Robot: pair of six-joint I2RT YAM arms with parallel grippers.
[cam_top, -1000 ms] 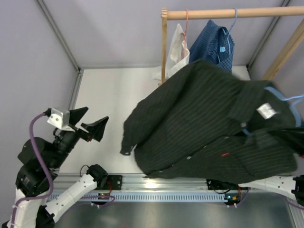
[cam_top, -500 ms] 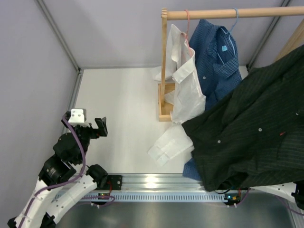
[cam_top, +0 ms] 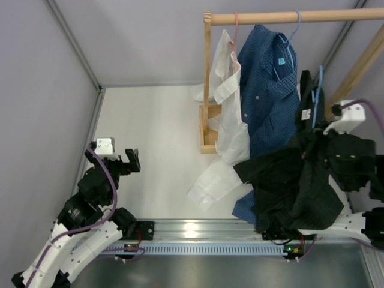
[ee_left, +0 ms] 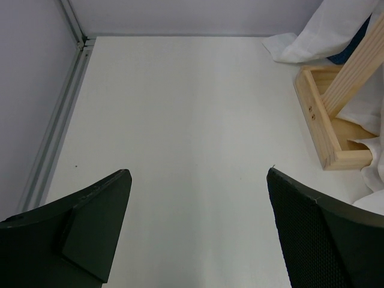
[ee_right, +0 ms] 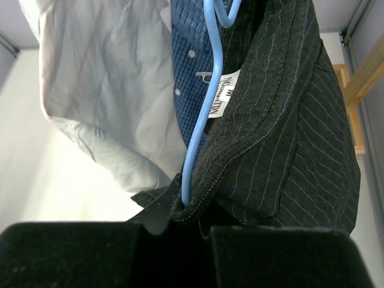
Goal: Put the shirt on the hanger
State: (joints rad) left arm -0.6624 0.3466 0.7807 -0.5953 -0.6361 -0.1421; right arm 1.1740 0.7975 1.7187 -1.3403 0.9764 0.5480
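- White tabletop [cam_top: 156, 150], rack [cam_top: 207, 78] at your far right.
- Shirt [cam_top: 294, 186] hangs on hanger [ee_right: 209, 93], held up right of blue shirt [cam_top: 270, 90].
- Right jaws clamped on hanger; left jaws wide, empty.

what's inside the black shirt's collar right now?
The light-blue hanger runs down past the neck label into the black shirt collar. Only the lower end of the hanger's visible arm is covered by fabric, so its seating can't be seen.
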